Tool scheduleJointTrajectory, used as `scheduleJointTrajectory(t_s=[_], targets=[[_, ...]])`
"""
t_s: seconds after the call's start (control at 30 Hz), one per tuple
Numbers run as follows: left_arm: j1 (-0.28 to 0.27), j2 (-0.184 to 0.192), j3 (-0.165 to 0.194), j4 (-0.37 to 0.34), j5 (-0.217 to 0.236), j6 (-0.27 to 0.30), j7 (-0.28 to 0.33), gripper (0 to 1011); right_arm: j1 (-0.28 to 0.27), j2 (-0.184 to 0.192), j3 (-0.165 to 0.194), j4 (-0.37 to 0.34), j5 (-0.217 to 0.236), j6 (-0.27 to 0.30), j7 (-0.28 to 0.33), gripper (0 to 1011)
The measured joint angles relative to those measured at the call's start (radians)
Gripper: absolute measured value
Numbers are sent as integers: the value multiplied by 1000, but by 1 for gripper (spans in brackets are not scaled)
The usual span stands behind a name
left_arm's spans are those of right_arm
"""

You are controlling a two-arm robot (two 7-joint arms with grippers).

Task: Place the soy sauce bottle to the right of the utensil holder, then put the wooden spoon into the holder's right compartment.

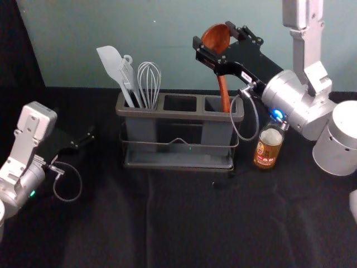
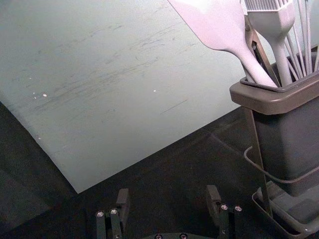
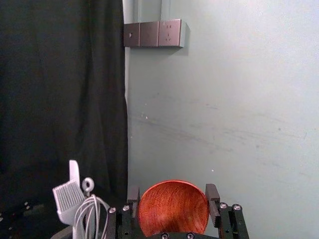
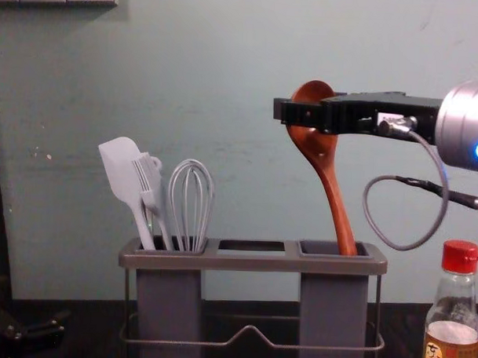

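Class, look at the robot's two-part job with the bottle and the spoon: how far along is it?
Done, it seems: the soy sauce bottle stands right of the utensil holder. In hand: the right gripper holds the wooden spoon by its bowl, handle end inside the right compartment. Left, probably: lower it if it isn't resting on the bottom, which is hidden, then release and withdraw.

Soft light pales the wall (image 4: 228, 37), while the black cloth (image 1: 184, 223) lies dim. Highlights whiten the spatula (image 2: 224, 22) in the left wrist view; the socket panel (image 3: 153, 34) casts a faint shadow.
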Motion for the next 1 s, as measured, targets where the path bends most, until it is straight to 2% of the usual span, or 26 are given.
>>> scheduleJointTrajectory(t_s=[0.27,0.5,0.8,1.0], targets=[[0,0,0,0,0,0,0,1005,-41,37,13,-51,27,28,6,820],[0,0,0,0,0,0,0,1005,-73,56,27,-74,45,31,0,820],[0,0,0,0,0,0,0,1005,-88,62,27,-51,61,18,-5,820],[0,0,0,0,0,0,0,1005,-84,55,18,-12,69,4,-5,820]])
